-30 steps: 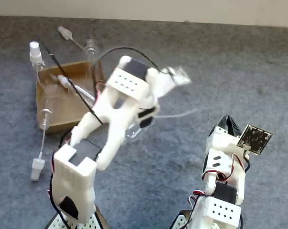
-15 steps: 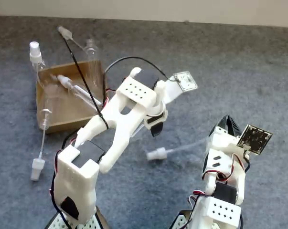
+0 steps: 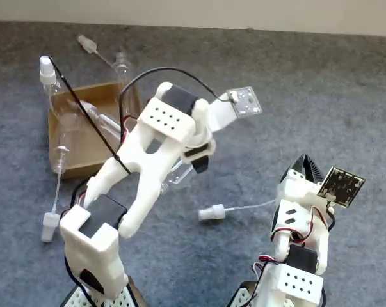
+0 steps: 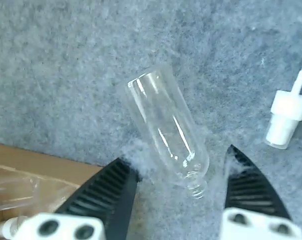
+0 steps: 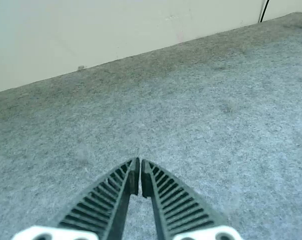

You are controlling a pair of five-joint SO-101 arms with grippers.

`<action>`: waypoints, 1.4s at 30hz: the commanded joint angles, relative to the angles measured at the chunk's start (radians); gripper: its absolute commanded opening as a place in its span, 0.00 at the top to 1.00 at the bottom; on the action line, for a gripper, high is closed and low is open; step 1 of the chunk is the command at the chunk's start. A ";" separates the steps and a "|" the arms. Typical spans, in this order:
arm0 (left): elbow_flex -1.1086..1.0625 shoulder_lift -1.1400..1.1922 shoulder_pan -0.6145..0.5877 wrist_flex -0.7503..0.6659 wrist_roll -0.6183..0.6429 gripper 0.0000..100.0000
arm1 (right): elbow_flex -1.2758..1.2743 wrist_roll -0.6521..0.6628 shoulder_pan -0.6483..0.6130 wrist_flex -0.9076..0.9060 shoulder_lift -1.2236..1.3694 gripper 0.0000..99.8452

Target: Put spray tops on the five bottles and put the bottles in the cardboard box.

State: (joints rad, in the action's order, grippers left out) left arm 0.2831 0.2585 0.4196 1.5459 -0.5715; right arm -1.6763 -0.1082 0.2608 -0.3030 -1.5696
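Observation:
A clear bottle (image 4: 167,131) without a top lies on the grey carpet beside the cardboard box (image 3: 84,167). My left gripper (image 4: 181,172) hangs open just above it, one finger on each side of its neck, holding nothing. In the high view that gripper (image 3: 191,164) sits over the bottle (image 3: 178,173). A white spray top (image 3: 212,212) with its thin tube lies loose on the carpet, also in the left wrist view (image 4: 287,119). The box holds clear bottles (image 3: 74,121). My right gripper (image 5: 139,172) is shut and empty, and points forward near the front right (image 3: 306,167).
Another spray top (image 3: 50,225) with a long tube lies left of the box. A capped bottle (image 3: 47,71) stands at the box's back left corner. Behind the box are an open bottle (image 3: 121,64) and a loose spray top (image 3: 87,43). A box corner (image 4: 35,165) adjoins the left gripper.
The spray top with its tube has dropped onto the carpet between the two arms. My left arm has shifted only slightly over the lying bottle. The right arm has not moved.

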 commanded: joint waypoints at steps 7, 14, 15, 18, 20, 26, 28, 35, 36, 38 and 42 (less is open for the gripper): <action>0.015 0.193 -0.024 -0.115 0.074 0.76 | -0.116 -0.003 -0.007 -0.021 -0.008 0.99; 0.015 0.292 -0.024 -0.173 0.074 0.77 | -0.116 -0.003 -0.008 -0.027 -0.012 0.99; 0.015 0.302 -0.024 -0.186 0.074 0.77 | -0.116 -0.003 -0.008 -0.027 -0.012 0.99; 0.013 0.318 -0.024 -0.207 0.074 0.77 | -0.116 -0.003 -0.008 -0.027 -0.012 0.99; 0.015 0.317 -0.024 -0.209 0.074 0.77 | -0.116 -0.003 -0.008 -0.027 -0.012 0.99; 0.013 0.318 -0.030 -0.206 0.080 0.77 | -0.116 -0.003 -0.008 -0.027 -0.012 0.99; 0.010 0.315 -0.033 -0.206 0.081 0.78 | -0.116 -0.003 -0.008 -0.027 -0.012 0.99; 0.015 0.320 -0.025 -0.212 0.304 0.95 | -0.116 -0.003 -0.008 -0.027 -0.012 0.99; 0.015 0.315 -0.025 -0.212 0.353 0.94 | -0.116 -0.003 -0.008 -0.027 -0.012 0.99; 0.016 0.311 -0.025 -0.206 0.437 0.92 | -0.116 -0.003 -0.008 -0.027 -0.012 0.99; 0.058 0.280 -0.025 -0.192 0.591 0.92 | -0.116 -0.003 -0.008 -0.027 -0.012 0.99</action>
State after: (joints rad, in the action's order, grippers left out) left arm 0.2831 0.5900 0.3982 1.3479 -0.1266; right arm -1.6763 -0.1082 0.2608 -0.3276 -1.5696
